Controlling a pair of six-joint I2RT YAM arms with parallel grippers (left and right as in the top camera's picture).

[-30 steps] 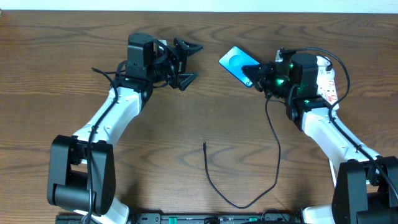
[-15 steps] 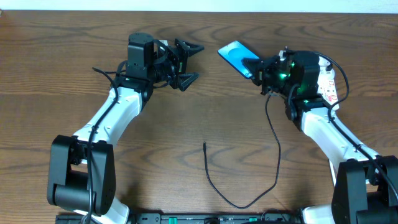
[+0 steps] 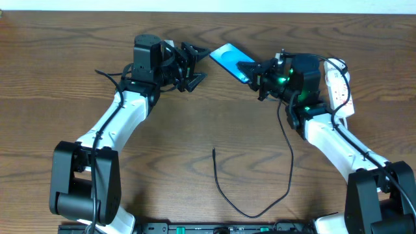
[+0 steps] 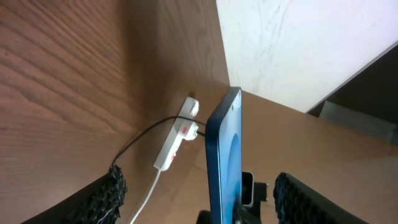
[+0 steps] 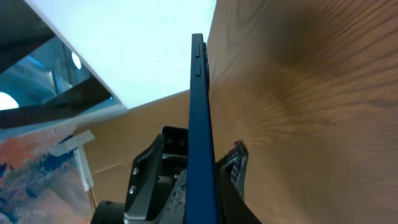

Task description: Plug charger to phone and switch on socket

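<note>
The right tool (image 3: 255, 73) clamps the phone (image 3: 225, 56), its far end nearing the wide-open fingers of the left tool (image 3: 205, 64); charger (image 3: 216, 177) lies loose on the table (image 3: 195, 130), socket (image 3: 339, 88) beside the right arm

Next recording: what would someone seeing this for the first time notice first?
The blue-screened phone stands out, gripped by the right claw at the far middle of the table, its free end reaching toward the open left claw. Nearer the front, a thin black cable lies loose in a loop on the wood, its tip plugged into nothing. A white power strip sits at the far right.
</note>
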